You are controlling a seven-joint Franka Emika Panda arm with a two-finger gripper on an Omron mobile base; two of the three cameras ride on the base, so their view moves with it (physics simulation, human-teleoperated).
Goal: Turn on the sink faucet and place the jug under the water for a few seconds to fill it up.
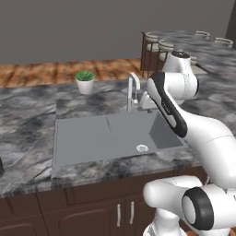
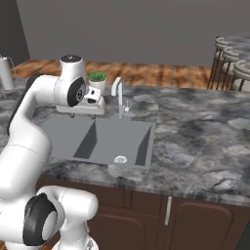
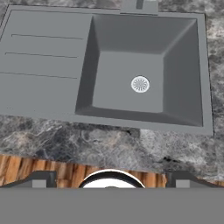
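Kitchen — sink (image 1: 83, 138), faucet (image 1: 132, 92), marble counter (image 2: 195, 132), cabinets (image 1: 92, 212).

No readable text, label, brand, number or sign is showing anywhere from where I'm standing, not on the sink (image 1: 83, 138), the sink faucet (image 1: 133, 90) or the potted plant (image 1: 85, 82).
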